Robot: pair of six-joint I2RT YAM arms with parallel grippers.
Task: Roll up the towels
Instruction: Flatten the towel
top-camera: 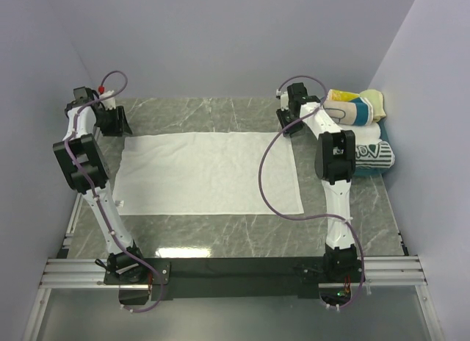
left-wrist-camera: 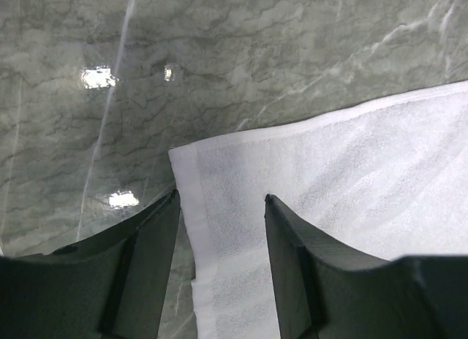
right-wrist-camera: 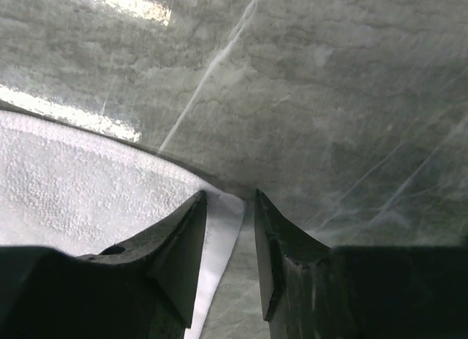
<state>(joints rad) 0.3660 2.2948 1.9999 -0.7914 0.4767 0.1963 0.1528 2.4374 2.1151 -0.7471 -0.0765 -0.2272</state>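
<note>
Top external view: I see the white towel (top-camera: 209, 172) spread flat and open in the middle of the grey marbled counter (top-camera: 242, 234), its long side running left to right between the two arms.
Finished rolls: a striped roll (top-camera: 354, 109) and a printed roll (top-camera: 376, 156) sit at the far right of the counter, against the wall (top-camera: 426, 98) and well apart from the flat towel.
In the way: the right arm stands just in front of those rolls and hides part of them from me. Its purple cable (top-camera: 262, 181) loops across the right end of the white towel as seen from above.
Left claw (top-camera: 114, 123): it sits at the towel's far left corner. On the left wrist camera the left claw (left-wrist-camera: 221, 196) is partly open. One finger is over bare counter (left-wrist-camera: 219, 61) just outside the hem and the other is over the white towel (left-wrist-camera: 351, 178), with the corner lying flat in the gap. Nothing is pinched.
Right claw (top-camera: 291, 119): it sits at the towel's far right corner. On the right wrist camera the right claw (right-wrist-camera: 229, 194) shows a narrower gap, jaws apart and released. The tip of the white towel (right-wrist-camera: 73, 185) lies between them on the counter (right-wrist-camera: 329, 98). I cannot tell whether the fingers brush the cloth.
</note>
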